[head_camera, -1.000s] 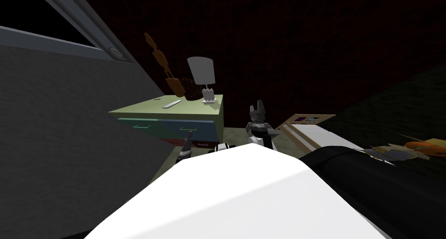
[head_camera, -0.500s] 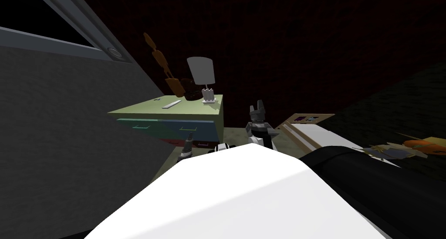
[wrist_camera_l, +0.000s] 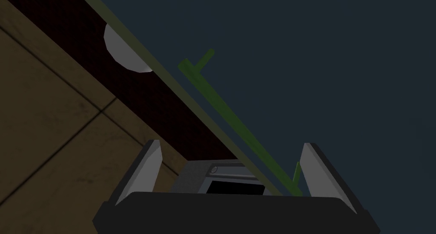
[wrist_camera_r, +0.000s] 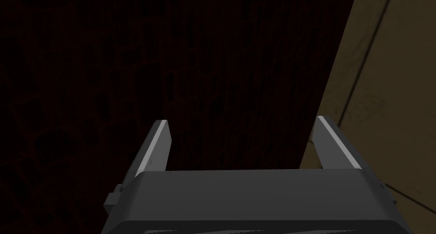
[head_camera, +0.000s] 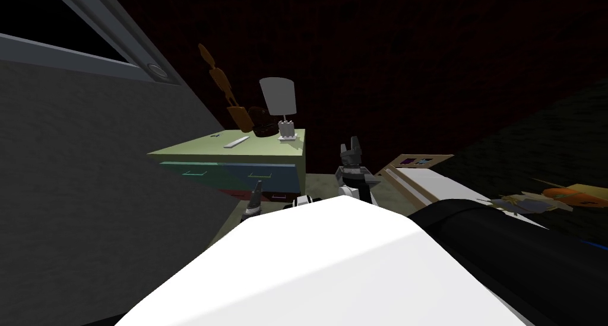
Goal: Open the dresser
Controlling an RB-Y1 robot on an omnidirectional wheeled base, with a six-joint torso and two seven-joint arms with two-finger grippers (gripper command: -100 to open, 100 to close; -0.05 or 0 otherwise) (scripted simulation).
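Almost nothing has moved: the left gripper waits, fingers apart, right by the dresser's green handle, not squeezing it yet, and the right gripper is spread wide too.

The room was dim. A grey wall rose at the left. A dark red wall stood behind a grey-shaded lamp.

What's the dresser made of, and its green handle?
The dresser: can't tell; flat matt panels, pale green top, blue and teal drawer fronts, no grain showing. The handle: thin straight green bar, matt, maybe painted metal or plastic; nothing settles it.
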